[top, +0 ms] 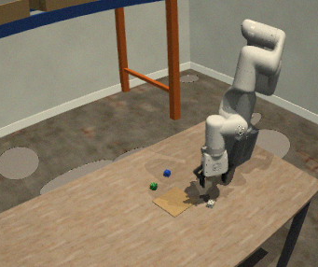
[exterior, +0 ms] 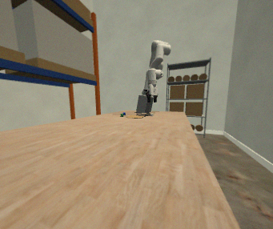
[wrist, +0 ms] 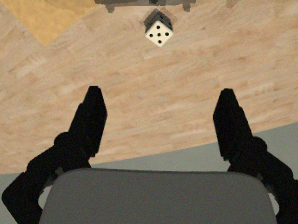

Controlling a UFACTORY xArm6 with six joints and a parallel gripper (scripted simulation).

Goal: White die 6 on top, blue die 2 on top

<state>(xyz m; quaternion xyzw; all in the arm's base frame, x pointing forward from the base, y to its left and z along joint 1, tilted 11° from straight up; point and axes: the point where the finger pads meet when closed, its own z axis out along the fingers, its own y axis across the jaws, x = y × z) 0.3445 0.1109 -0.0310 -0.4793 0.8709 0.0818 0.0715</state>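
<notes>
The gripper (top: 213,180) (exterior: 151,98) (wrist: 160,100) is spread and empty. The white die (top: 211,203) (wrist: 159,34), off the mat (top: 173,202) (wrist: 45,20), is best centred between the fingers, squared to its sides, before being pinched.

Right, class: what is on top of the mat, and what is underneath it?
No die rests on the mat; shadow falls across part of it. Its underside is covered, so whatever is directly beneath cannot be seen.

We see the white die (top: 211,203) (wrist: 159,33), five pips up, off the tan mat (top: 174,202) (wrist: 47,17); blue (top: 167,173) and green (top: 153,186) dice also lie off it, on the tabletop (top: 98,219) (exterior: 116,168) (wrist: 150,75).
</notes>
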